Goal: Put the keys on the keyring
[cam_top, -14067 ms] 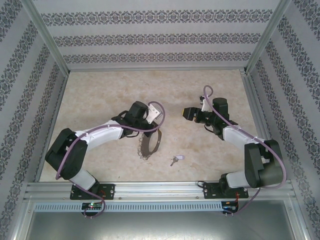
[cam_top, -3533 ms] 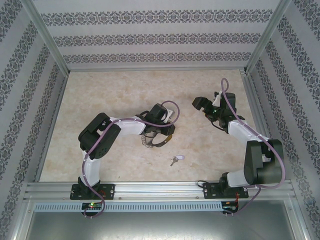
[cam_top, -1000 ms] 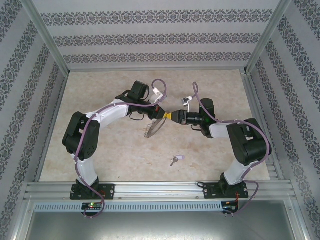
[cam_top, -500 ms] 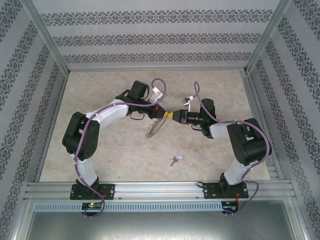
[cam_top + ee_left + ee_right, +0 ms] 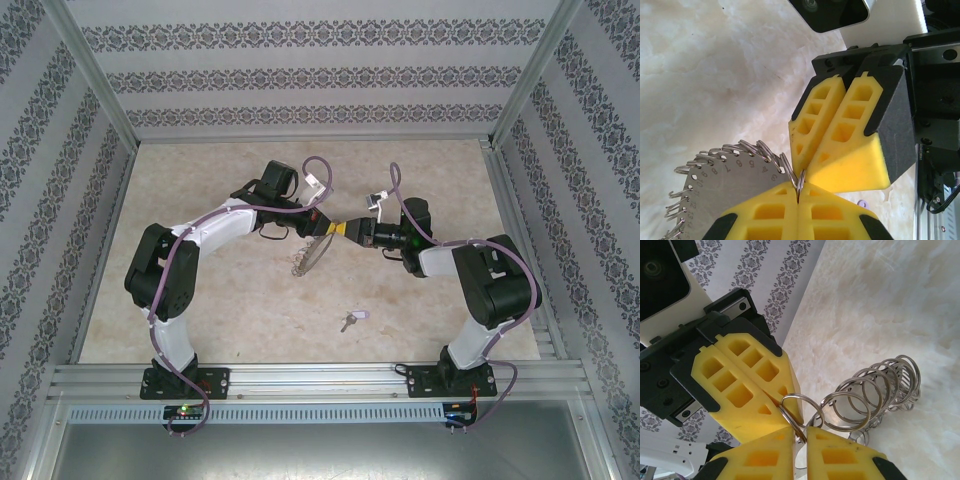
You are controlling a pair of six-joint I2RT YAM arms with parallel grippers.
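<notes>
The left claw [image 5: 798, 189] was clamped shut on one silvery ring at the rim of the keyring [image 5: 725, 187]. It was met tip to tip by the right claw [image 5: 799, 432], which was still slightly open at that same ring. Neighbouring rings were crowded close beside both claws. The key [image 5: 348, 322], with its pale tag, was seen lying on the surface [image 5: 260, 320], well apart from both claws and nearer the arm bases.

The left pincer [image 5: 798, 194] clamps a silvery ring [image 5: 788, 166] fringing the keyring [image 5: 725, 190], the right pincer [image 5: 804, 169] touching it.
</notes>
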